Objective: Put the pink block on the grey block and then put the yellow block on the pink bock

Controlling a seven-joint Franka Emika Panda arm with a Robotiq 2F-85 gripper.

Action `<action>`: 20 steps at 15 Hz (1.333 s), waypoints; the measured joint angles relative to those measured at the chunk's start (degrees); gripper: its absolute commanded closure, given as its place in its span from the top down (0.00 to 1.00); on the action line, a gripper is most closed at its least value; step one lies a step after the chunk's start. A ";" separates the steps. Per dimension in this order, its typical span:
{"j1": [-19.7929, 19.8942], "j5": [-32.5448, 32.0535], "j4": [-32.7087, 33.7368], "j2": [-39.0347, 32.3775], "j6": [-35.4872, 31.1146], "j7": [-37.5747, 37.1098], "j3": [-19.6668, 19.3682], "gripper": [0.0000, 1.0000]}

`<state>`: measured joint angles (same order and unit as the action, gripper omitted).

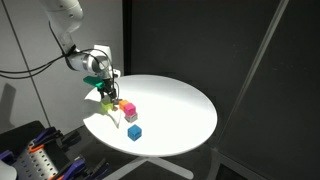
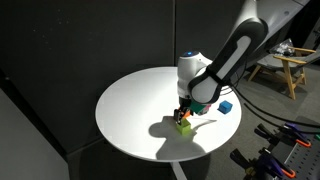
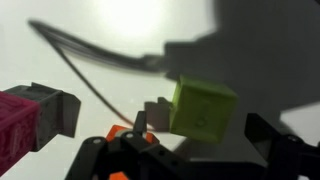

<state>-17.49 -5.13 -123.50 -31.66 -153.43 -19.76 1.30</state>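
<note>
Since the yellow block (image 3: pixel 203 108) looks light, rigid and smooth, we would pinch two flat opposite faces; it lies between the gripper's (image 3: pixel 201 128) spread, empty fingers, apart from the pink block (image 3: pixel 18 125).

The arm (image 2: pixel 238 50) wears rounded white shells with a black band along one link (a thin black cable (image 1: pixel 30 68) trails off it). The gripper (image 2: pixel 185 112) is black, with a teal part above.

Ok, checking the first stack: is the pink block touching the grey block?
Touching: in an exterior view the pink block sits directly on the grey block, no gap.
</note>
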 measured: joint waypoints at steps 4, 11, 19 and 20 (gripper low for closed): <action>-0.53 0.29 1.60 -1.57 0.00 -3.29 -0.49 1.00; -0.82 1.13 2.50 -3.37 0.00 -4.93 -0.72 1.00; -1.00 1.16 2.97 -4.40 0.00 -4.95 -0.92 0.41; -1.04 1.16 3.03 -4.43 0.00 -4.95 -0.92 0.34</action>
<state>-18.53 -3.97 -120.47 -36.10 -153.43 -24.71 0.38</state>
